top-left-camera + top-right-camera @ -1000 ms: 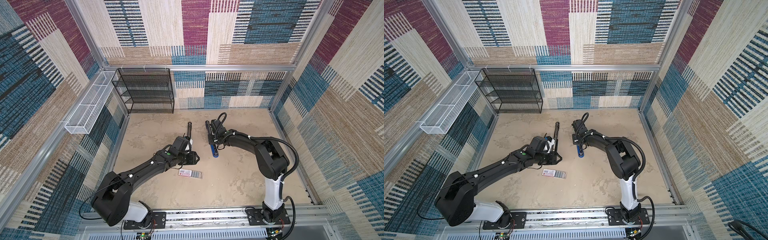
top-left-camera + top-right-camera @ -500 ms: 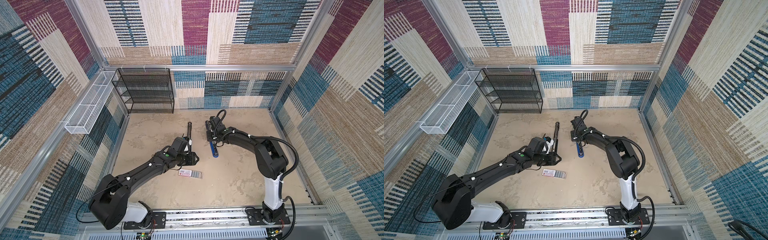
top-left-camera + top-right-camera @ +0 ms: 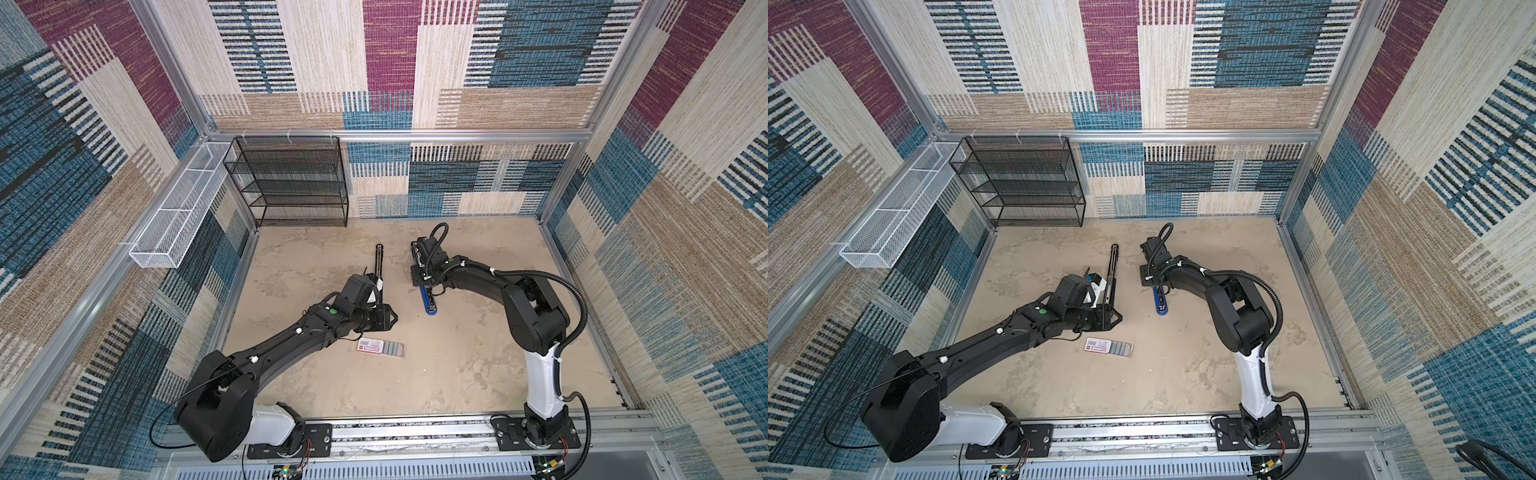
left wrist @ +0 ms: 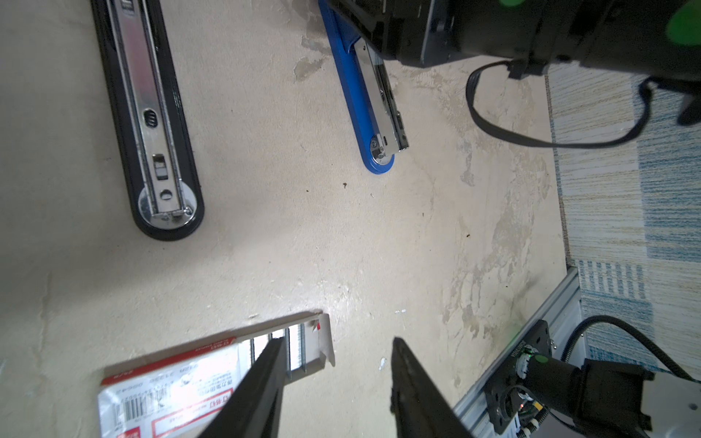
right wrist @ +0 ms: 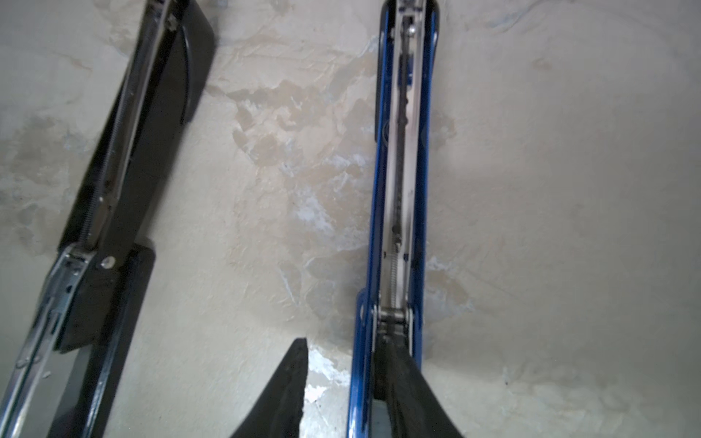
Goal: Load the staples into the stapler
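The staples (image 3: 381, 348) lie on the floor near the front, grey strips in a clear tray half out of a white-and-red barcoded box (image 4: 170, 383). My left gripper (image 4: 337, 352) hovers open beside the tray's open end, with that end showing between its fingers. Two staplers lie opened flat: a black one (image 3: 379, 266) and a blue one (image 3: 430, 303). My right gripper (image 5: 343, 343) is open at the blue stapler's (image 5: 402, 170) hinge. One finger is over its metal channel and the other over the floor, straddling a blue side wall.
A black wire shelf (image 3: 291, 183) stands at the back left and a white wire basket (image 3: 178, 216) hangs on the left wall. Patterned walls close in the sandy floor. An aluminium rail (image 3: 415, 428) runs along the front.
My right gripper's jaws have opened wider and its wrist has drawn slightly toward the far side. The blue stapler has stayed put, and my left arm has shifted a little.
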